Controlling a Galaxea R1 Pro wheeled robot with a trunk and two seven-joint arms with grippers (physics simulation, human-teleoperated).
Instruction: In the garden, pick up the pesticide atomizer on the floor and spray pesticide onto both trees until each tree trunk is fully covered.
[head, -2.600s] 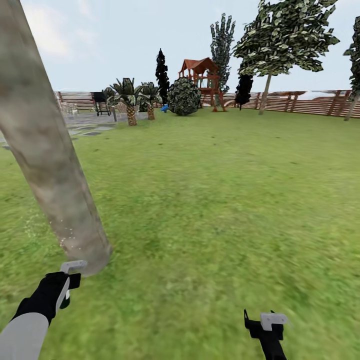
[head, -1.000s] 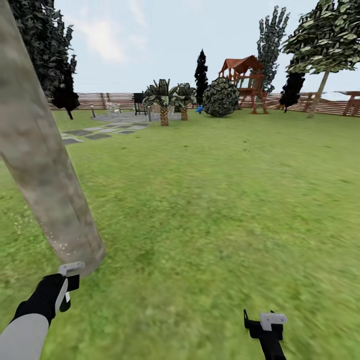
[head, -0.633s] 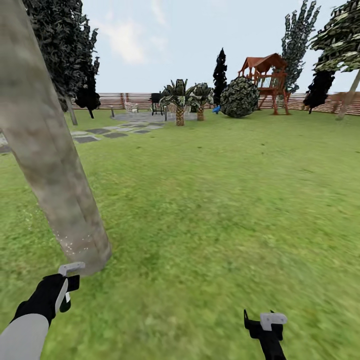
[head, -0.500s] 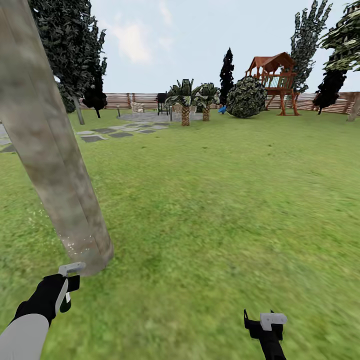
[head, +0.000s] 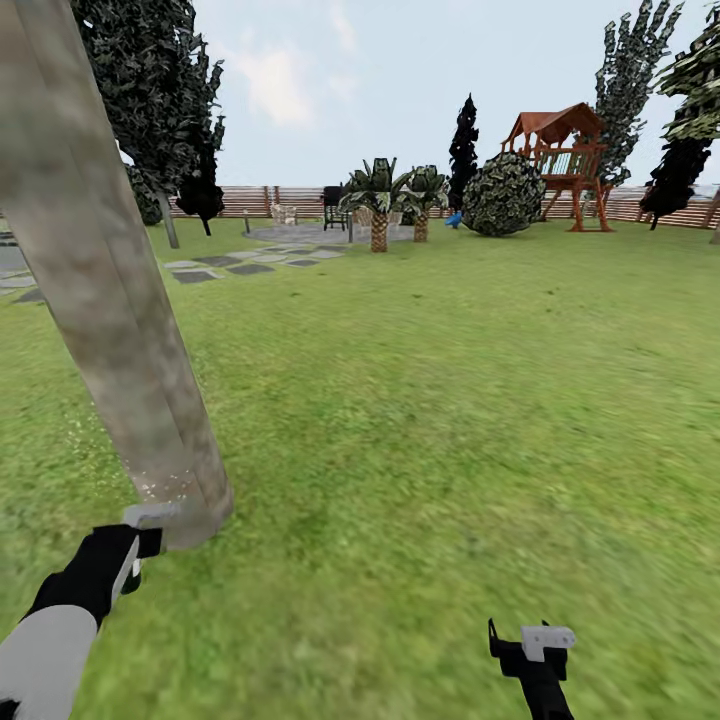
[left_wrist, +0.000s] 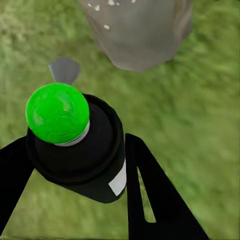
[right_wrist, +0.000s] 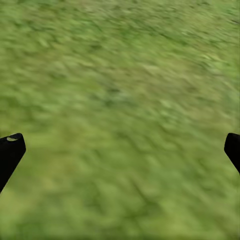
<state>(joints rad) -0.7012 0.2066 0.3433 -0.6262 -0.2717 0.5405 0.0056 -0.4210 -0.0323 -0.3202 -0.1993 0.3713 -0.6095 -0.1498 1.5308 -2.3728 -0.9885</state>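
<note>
The black cylindrical pesticide atomizer (left_wrist: 82, 150) with its glossy green round cap sat clamped between the left gripper's (left_wrist: 75, 165) fingers, just beside the mottled tan-grey tree trunk's (head: 110, 290) base. White specks dotted that base. The right gripper (right_wrist: 120, 150) hung spread and empty over the lawn (head: 450, 400).

Far right: red-roofed wooden play tower (head: 556, 160), with a round leafy bush (head: 503, 194) just left of it and a small blue object (head: 455, 218) at the bush's foot. Far centre: two short palms (head: 378, 198) side by side. Left of them, a black chair (head: 331, 206) beside flat grey stepping stones (head: 230, 265). Dark narrow cypress (head: 464, 150) behind.
</note>
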